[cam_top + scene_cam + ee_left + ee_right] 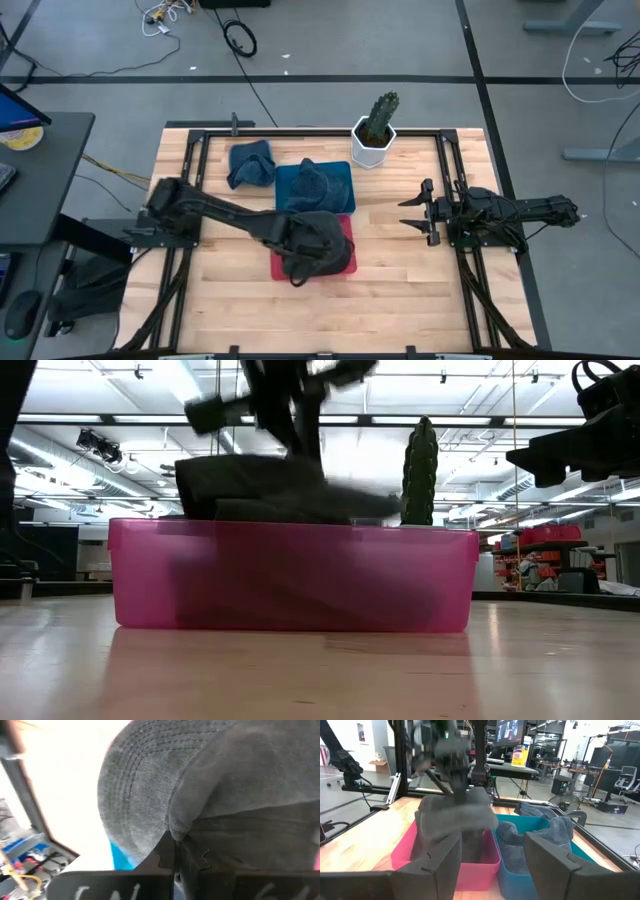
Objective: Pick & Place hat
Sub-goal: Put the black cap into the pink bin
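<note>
1. Pink bin (pixel 290 575) fills the low view closest to the lens, resting flat on the wooden desk (pixel 400 270), with a dark grey hat (pixel 270 490) showing above its rim
2. Left end effector (pixel 300 243) sits over the pink bin near the desk's middle, its fingers pinched closed on the grey hat; the left wrist view shows the fabric (pixel 210 790) bunched right where the fingers meet, brim stitching fanning away from them
3. In the high view the hat (pixel 318 235) covers most of the pink bin, leaving only bits of the pink wall (pixel 349 228) and a front corner exposed; whether the hat touches the bin's floor cannot be told
4. From the right wrist view the hat (pixel 457 820) hangs from the left arm, draped over the pink bin (pixel 405 850)
5. Just behind the pink bin, touching it, stands a blue bin (pixel 340 185) holding a blue denim hat (pixel 308 185); another blue denim hat (pixel 250 163) lies on the desk beside the blue bin, toward the left arm's side
6. White pot with a cactus (pixel 377 128) stands at the desk's far edge, near the blue bin's other corner
7. Right end effector (pixel 412 212) waits well apart from the bins on the right side of the desk, raised off the wood, its fingers (pixel 550 857) spread open and holding nothing
</note>
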You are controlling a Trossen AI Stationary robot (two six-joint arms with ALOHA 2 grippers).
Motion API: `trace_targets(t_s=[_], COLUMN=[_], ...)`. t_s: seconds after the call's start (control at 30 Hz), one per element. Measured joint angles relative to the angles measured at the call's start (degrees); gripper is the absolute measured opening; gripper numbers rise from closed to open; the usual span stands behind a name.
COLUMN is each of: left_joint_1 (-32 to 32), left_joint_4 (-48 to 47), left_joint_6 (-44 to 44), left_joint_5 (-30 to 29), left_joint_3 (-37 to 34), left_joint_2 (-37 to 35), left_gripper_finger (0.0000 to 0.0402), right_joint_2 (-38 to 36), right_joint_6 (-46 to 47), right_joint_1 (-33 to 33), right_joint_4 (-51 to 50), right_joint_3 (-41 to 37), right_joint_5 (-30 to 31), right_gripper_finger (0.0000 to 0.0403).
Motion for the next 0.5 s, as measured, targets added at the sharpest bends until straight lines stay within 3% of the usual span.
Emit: trace_targets(t_s=[0.27, 0.5], left_joint_1=[0.3, -0.1], left_joint_4=[8.3, 14.4], left_joint_6=[0.1, -4.7], left_joint_5=[6.3, 7.3], left_joint_3=[0.2, 0.2], left_joint_2=[10.6, 12.4], left_gripper_finger=[0.0004, 0.0004], right_joint_2=[0.0, 0.0], right_joint_6=[0.0, 0.0], right_joint_1=[0.0, 0.0], right_joint_4=[0.0, 0.0], right_joint_3=[0.0, 0.0], right_joint_5=[0.0, 0.0], right_gripper_finger=[0.0217, 0.0217])
